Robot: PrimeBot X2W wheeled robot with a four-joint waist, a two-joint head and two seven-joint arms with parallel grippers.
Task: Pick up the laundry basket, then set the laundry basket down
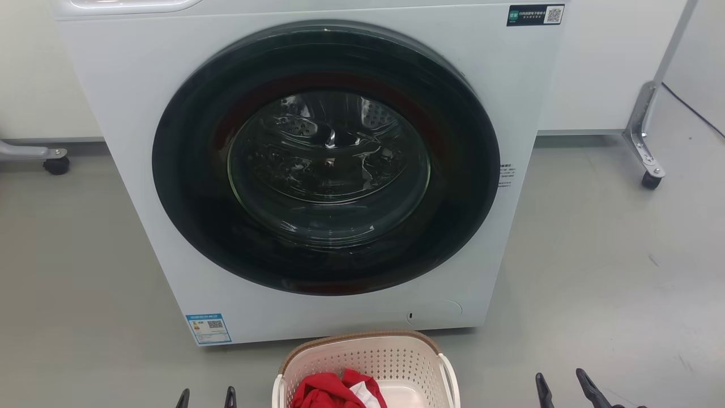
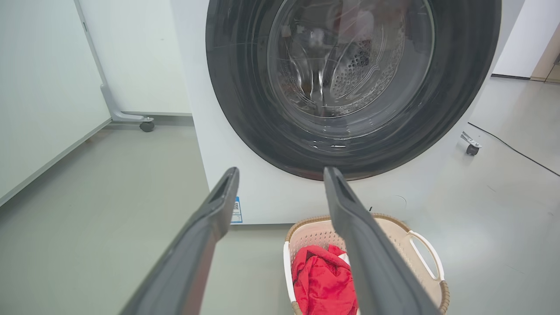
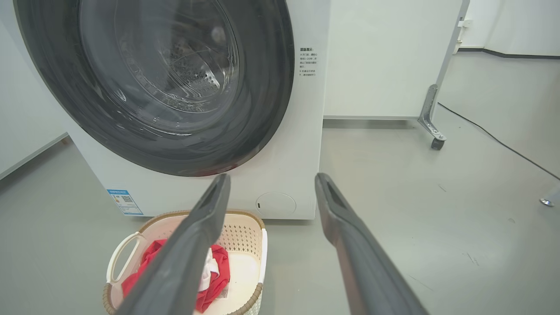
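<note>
Head view: the laundry basket (image 1: 362, 356) stands upright on the grey floor (image 1: 595, 255), centred at the bottom edge, just in front of the washer (image 1: 130, 85) and apart from its front panel. Cream perforated walls, brown woven-look rim, one white handle (image 1: 450, 378) on each long side. Inside lies a crumpled red garment (image 1: 325, 394) with a bit of white cloth (image 1: 367, 392) against it, towards the basket's left half.

Left gripper (image 1: 206, 396): only the two dark fingertips show, at lower left, well clear of the basket's left handle. Fingers apart, nothing between them. The left wrist view confirms a wide gap, with the washer panel and floor visible through it; the basket sits below and beyond the fingers there, partly hidden behind one of them.

Right gripper (image 1: 561, 378): fingertips at lower right, further from the basket than the left pair. Fingers spread and empty. In the right wrist view the basket lies to the lower left, one finger crossing in front of it.

Washer door (image 1: 325, 156) is closed: dark round frame, glass centre, steel drum behind. A blue label (image 1: 208, 328) is stuck at the panel's lower left corner.

Surroundings: wheeled metal frame feet at the left (image 1: 56, 164) and the right (image 1: 651, 180); a black cable (image 1: 694, 110) runs across the floor at far right.
</note>
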